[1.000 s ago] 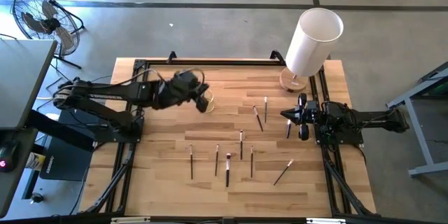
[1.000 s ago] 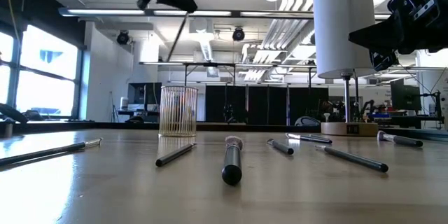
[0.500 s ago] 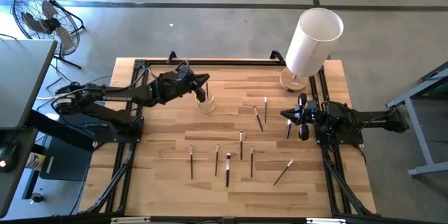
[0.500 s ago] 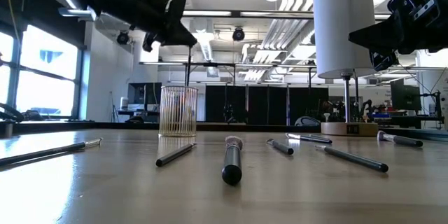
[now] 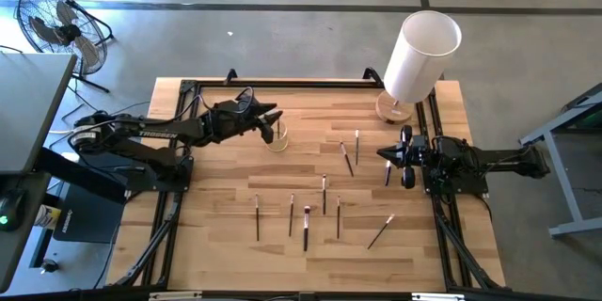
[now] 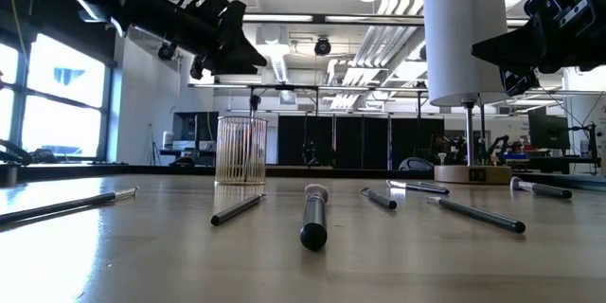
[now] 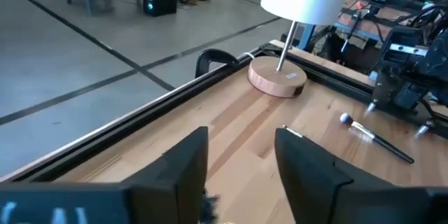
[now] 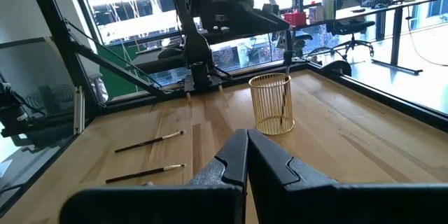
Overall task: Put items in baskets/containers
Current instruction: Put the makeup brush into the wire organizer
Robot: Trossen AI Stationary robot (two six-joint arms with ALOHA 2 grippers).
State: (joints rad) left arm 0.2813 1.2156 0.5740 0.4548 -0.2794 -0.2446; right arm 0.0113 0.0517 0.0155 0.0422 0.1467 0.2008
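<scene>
High view, left to right: left gripper [image 5: 273,113] sits upper left of centre, just over the small gold wire cup [image 5: 276,136], fingers [image 7: 187,161] spread apart in the left wrist view, nothing between them. Cup stands upright on the wooden table [image 5: 216,235]; low view shows one thin stick [image 6: 254,137] standing inside the cup [image 6: 240,151], gripper [image 6: 248,57] just above it, not touching.

Lower middle of frame: a row of brushes flat on the table: a dark one [image 5: 257,216], another [image 5: 291,213], a thicker pale-tipped brush [image 5: 307,226], two more [image 5: 324,194] and [image 5: 339,216], then an angled one [image 5: 380,231] further right. Above those, right of centre, two more brushes [image 5: 346,158] and [image 5: 356,146].

Upper right: tall white cylinder [image 5: 420,54] on a round wooden base.

Right side, mid frame: right gripper [image 5: 384,153] parked over the table edge, fingers [image 8: 231,155] pressed together, holding nothing; a brush [image 5: 388,172] lies just beside it.
</scene>
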